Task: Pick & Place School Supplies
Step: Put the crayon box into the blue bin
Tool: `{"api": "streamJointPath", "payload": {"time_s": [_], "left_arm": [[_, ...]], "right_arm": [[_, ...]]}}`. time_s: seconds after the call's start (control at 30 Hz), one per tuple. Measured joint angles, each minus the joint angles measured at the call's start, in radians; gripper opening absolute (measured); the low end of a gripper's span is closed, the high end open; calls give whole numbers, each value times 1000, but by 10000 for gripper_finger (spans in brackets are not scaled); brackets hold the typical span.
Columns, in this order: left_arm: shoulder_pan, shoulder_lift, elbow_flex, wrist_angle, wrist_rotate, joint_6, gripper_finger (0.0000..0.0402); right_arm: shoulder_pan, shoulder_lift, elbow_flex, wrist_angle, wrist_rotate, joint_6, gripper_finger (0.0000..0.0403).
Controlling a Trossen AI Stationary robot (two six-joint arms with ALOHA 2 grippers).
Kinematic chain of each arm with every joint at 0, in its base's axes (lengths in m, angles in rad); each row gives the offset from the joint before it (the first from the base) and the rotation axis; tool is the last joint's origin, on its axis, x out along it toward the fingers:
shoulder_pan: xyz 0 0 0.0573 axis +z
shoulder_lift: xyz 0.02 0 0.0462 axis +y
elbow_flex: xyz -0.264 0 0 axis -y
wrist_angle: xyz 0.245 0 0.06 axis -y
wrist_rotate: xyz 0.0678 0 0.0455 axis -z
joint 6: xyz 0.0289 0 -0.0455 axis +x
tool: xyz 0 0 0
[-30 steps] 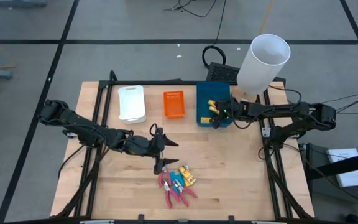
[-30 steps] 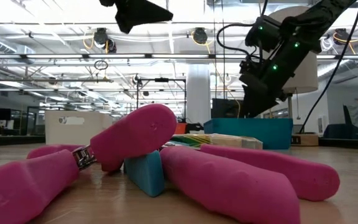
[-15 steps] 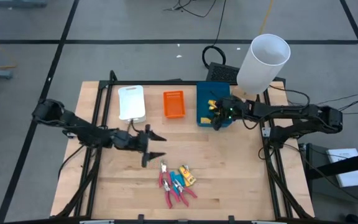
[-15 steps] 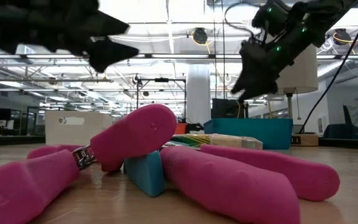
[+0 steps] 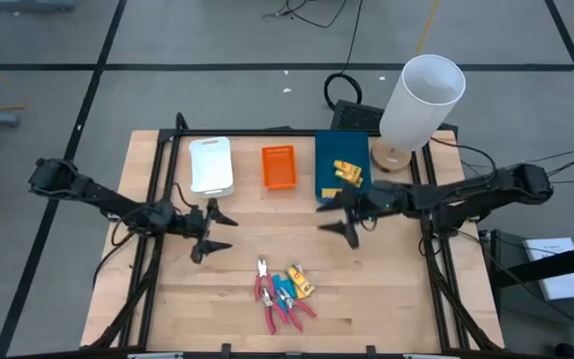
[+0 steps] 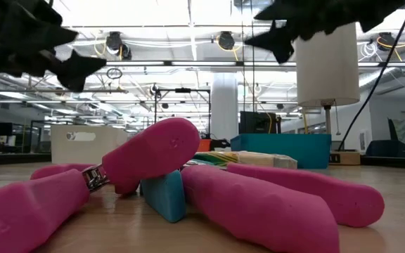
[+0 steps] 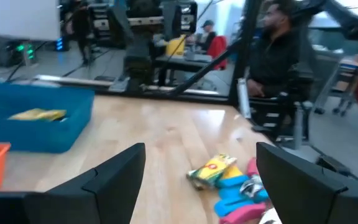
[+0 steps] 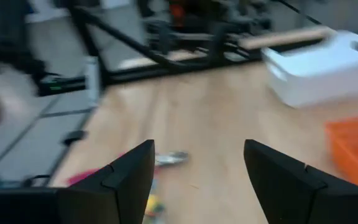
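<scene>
The school supplies point(image 5: 283, 290) lie in a pile near the table's near edge: pink-handled pliers-like tools point(image 6: 153, 151), light-blue pieces point(image 6: 164, 196) and a yellow packet point(image 7: 211, 169). Several more yellow packets lie in the blue tray point(image 5: 327, 181). My left gripper point(image 5: 227, 231) is open and hovers left of and beyond the pile. My right gripper point(image 5: 323, 217) is open, above the table just in front of the blue tray. Neither holds anything.
A white tray point(image 5: 210, 165) and an orange tray point(image 5: 278, 167) sit along the far edge, left of the blue tray. A tall white cylinder on a round wooden base point(image 5: 422, 98) stands at the far right corner. People sit beyond the table point(image 7: 284, 50).
My left gripper has moved from above the pile toward the table's left edge, staying open. My right gripper has drawn out of the blue tray toward the near side and the table's middle; several yellow packets stay in that tray. The pile has not moved.
</scene>
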Motion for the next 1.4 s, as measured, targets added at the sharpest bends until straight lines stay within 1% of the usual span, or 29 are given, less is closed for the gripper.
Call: {"api": "streamJointPath", "payload": {"time_s": [0.13, 0.23, 0.3, 0.37, 0.4, 0.47, 0.57, 0.73, 0.83, 0.93, 1.0, 1.07, 1.4], "left_arm": [[0, -48, 0, -37, 88, 39, 310], [0, -73, 0, -76, 104, 43, 310], [0, -80, 0, -111, 97, 39, 310], [0, -82, -1, -130, 82, 26, 310], [0, -83, -1, -132, 67, 25, 310], [0, -82, -1, -139, 49, 22, 310], [0, -83, -1, -143, 27, 14, 310], [0, -82, 0, -151, 26, 16, 310], [0, -82, 0, -151, 26, 16, 310], [0, -82, 0, -148, 26, 16, 310], [0, -82, 0, -148, 26, 16, 310], [0, -82, 0, -148, 26, 16, 310], [0, -82, 0, -147, 25, 18, 310]], "right_arm": [[134, 61, 0, 131, -1, -64, 238], [215, 149, 1, 284, 9, -88, 238], [258, 211, 3, 356, 64, -79, 238], [284, 274, 37, 344, 147, -43, 238], [298, 301, 58, 309, 185, -21, 238], [323, 356, 124, 186, 242, 18, 238], [356, 438, 273, -74, 289, 81, 238], [386, 587, 559, -547, 342, 211, 238], [391, 673, 674, -749, 340, 256, 238], [391, 733, 719, -806, 315, 300, 238], [385, 752, 720, -791, 265, 327, 238], [377, 770, 720, -776, 237, 355, 238], [367, 835, 721, -739, 234, 413, 238]]}}
